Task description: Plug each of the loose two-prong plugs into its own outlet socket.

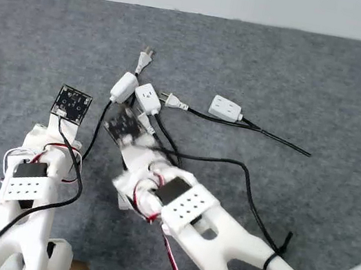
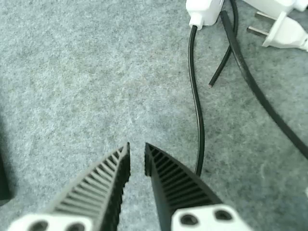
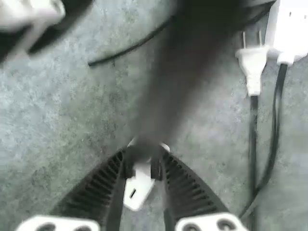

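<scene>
Right end effector (image 3: 143, 158) clamped on white plug (image 3: 136, 190), left end effector (image 2: 137, 153) barely ajar, empty, low over grey mat (image 2: 72, 72)

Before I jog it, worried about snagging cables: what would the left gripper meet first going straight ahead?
Probably only bare carpet: the left gripper points at it, the black cable off to one side; depth is unclear.
</scene>
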`<state>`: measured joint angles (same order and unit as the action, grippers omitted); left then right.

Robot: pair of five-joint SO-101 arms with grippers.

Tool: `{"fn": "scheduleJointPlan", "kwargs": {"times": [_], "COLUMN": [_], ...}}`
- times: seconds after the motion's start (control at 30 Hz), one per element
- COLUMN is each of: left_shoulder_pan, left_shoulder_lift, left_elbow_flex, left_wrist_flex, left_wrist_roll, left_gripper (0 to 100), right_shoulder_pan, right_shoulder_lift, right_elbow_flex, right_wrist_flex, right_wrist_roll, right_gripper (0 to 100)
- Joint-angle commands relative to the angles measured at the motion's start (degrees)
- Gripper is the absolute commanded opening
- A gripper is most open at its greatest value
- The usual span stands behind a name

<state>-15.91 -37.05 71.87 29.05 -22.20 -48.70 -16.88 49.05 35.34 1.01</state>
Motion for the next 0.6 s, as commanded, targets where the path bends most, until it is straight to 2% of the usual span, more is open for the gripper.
{"fn": "scheduleJointPlan", "kwargs": {"times": [0.0, 0.2, 0.3, 0.37, 0.5, 0.57], "left_shoulder_pan": [-0.26, -0.26, -0.26, -0.35, -0.44, -1.49], "left_shoulder_lift": [-0.7, -0.7, -0.7, -0.7, -0.7, -0.7], "left_elbow_flex": [-2.95, -2.95, -2.95, -2.95, -3.21, -3.38], "left_wrist_flex": [-1.58, -1.58, -1.58, -1.67, -1.76, -1.85], "left_wrist_roll": [0.79, 0.79, 0.79, 0.79, 1.05, 1.93], "left_gripper": [5, 5, 5, 5, 5, 5], "right_shoulder_pan": [0.22, -0.92, -1.27, -1.89, -5.49, -6.9], "right_shoulder_lift": [-3.38, -1.71, 0.04, 1.01, 3.21, 4.88], "right_elbow_flex": [4.22, 4.4, 1.41, -0.7, -5.27, -7.03], "right_wrist_flex": [-0.04, 1.89, 4.35, 6.2, 9.89, 10.15], "right_wrist_roll": [3.16, 6.33, 4.48, 1.05, -7.03, -10.11], "right_gripper": [0.8, 0.8, 1.3, 6.8, 28.0, 33.3]}}
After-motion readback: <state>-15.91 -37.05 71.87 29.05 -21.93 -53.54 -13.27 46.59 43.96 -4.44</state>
